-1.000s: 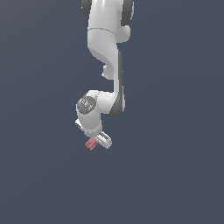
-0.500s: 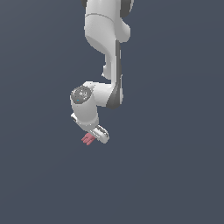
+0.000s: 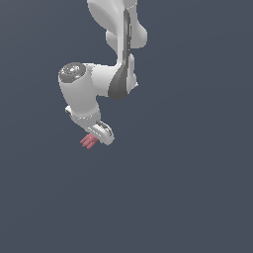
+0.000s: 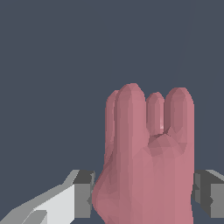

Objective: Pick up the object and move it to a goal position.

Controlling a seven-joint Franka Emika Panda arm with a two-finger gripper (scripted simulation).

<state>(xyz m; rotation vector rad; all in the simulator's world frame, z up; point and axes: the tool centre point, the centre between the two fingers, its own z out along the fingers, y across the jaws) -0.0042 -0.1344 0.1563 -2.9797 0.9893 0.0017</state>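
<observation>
As the exterior view showed, the gripper (image 3: 99, 136) carried the object (image 3: 88, 142) aloft. In the wrist view, its fingers (image 4: 83, 194) were clamped against the object (image 4: 146, 162); steady, unhurried travel would best keep that hold.

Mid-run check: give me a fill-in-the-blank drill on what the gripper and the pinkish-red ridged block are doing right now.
1. The white gripper is shut on the ______ ridged block.
2. In the wrist view a dark grey finger pad sits on each ______ of the block.
3. In the exterior view the block sticks out of the gripper toward that view's ______.
4. Around the arm, both views show only a plain dark ______ background.

Missing words: pinkish-red; side; left; blue-grey
</observation>
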